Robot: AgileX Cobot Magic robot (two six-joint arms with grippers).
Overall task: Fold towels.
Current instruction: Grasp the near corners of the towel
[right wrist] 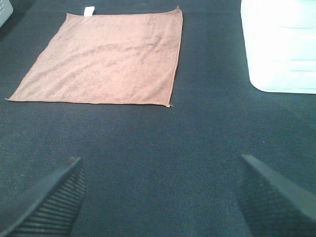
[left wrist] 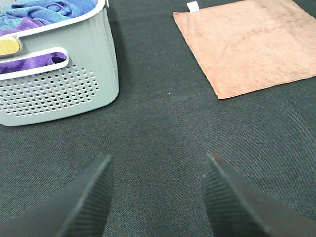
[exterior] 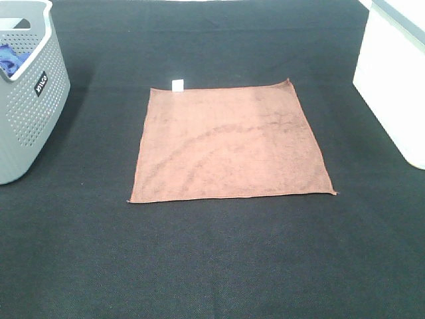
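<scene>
Terracotta towel lies flat, unfolded, on the worktop; my jaws, both apart and empty, should next grip its near corners.

- Exterior high: looks down across counter.
- Left wrist: low, near counter, toward grey basket.
- Right wrist: low, toward white container.
- All share terracotta towel.

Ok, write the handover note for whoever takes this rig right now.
Left gripper: open, empty, over the bare table, clear of the towel.
Right gripper: open, empty, also short of the towel.
Towel: lies flat and unfolded mid-table, white tag on its far edge, grey basket off to its left.
Done: towel laid out.
Left: every fold.
</scene>
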